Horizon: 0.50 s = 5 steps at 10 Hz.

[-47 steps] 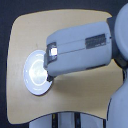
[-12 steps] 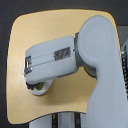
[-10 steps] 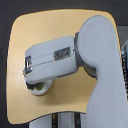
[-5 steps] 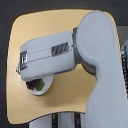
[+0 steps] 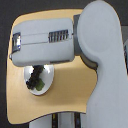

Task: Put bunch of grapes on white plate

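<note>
**Scene Inventory: One Table, One Arm, One Plate, One Grape Bunch**

One table [image 5: 70,102] is shown, with a light wooden top and rounded corners. It fills most of the exterior view.

One robot arm [image 5: 100,45] is shown. Its grey-white upper segment occupies the exterior view's right, and its boxy forearm [image 5: 45,42] is extended across the far half of the table toward the exterior view's left. A vented grille is visible on the forearm's upper face.

The gripper is hidden beneath the forearm housing. Whether it is released, clenched or grasping anything cannot be told from this view.

One white plate [image 5: 47,85] is shown. It is set on the table at the exterior view's left, near the middle of the table's depth. Its far portion is covered by the forearm; only the near portion is exposed.

One bunch of grapes [image 5: 35,79] is shown. It is contained on the white plate, lying on the exposed part toward the plate's left side. It appears as a dark, elongated cluster with a patch of green at its near end. No other item is seen on the plate.
</note>
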Each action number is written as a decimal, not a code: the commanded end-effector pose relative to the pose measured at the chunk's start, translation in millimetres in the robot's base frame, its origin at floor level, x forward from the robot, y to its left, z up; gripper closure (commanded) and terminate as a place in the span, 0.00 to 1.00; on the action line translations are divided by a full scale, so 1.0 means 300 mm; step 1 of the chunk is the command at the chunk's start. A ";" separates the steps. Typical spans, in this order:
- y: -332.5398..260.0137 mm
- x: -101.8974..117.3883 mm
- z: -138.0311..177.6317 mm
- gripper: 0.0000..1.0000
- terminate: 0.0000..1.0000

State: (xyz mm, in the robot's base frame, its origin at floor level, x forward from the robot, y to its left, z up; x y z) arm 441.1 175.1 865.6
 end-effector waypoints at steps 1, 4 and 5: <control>-0.062 0.080 0.241 0.00 0.00; -0.244 0.074 0.281 0.00 0.00; -0.366 0.058 0.285 0.00 0.00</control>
State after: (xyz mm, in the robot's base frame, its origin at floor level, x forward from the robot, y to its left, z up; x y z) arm 459.3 147.1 931.4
